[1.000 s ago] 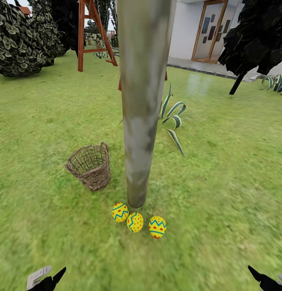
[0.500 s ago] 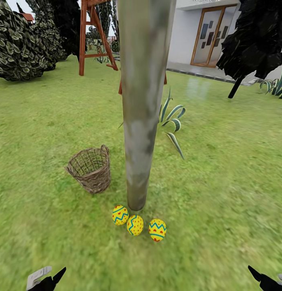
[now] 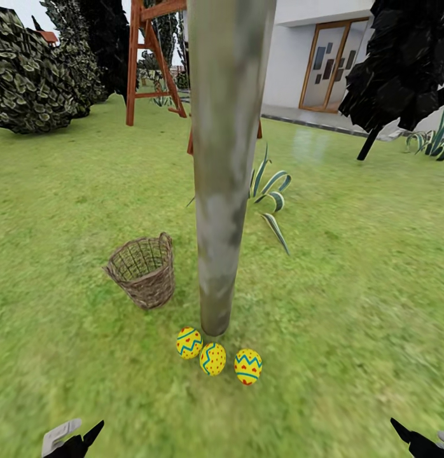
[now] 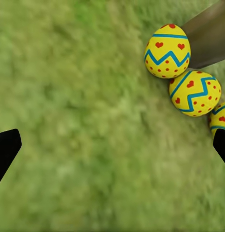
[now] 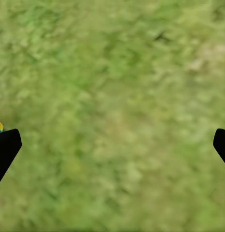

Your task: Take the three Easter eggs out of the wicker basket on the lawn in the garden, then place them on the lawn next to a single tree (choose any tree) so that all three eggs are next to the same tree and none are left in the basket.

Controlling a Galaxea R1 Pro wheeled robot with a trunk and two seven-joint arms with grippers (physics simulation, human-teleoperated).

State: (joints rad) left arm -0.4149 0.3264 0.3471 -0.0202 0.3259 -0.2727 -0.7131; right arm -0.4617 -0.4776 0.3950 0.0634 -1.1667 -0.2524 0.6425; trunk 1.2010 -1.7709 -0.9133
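Three yellow Easter eggs with blue zigzags lie in a row on the lawn (image 3: 349, 286) at the foot of the pale tree (image 3: 225, 191): one (image 3: 189, 343) at the left, one (image 3: 212, 359) in the middle, one (image 3: 248, 366) at the right. The wicker basket (image 3: 144, 270) stands upright just left of the trunk, and I see nothing inside it. My left gripper (image 3: 82, 440) hangs low, open and empty. In its wrist view three eggs (image 4: 167, 50) (image 4: 195, 93) lie by the trunk (image 4: 209, 34). My right gripper (image 3: 409, 439) is open over bare grass (image 5: 117, 96).
A striped agave plant (image 3: 273, 191) grows right behind the trunk. A red wooden ladder frame (image 3: 149, 63) stands farther back on the left, near dark bushes (image 3: 31, 76). A house with a glass door (image 3: 327, 63) and a dark tree (image 3: 400, 63) are at the back right.
The whole head picture has slid slightly downward, so the camera has moved. Eggs, basket and both grippers hold their places.
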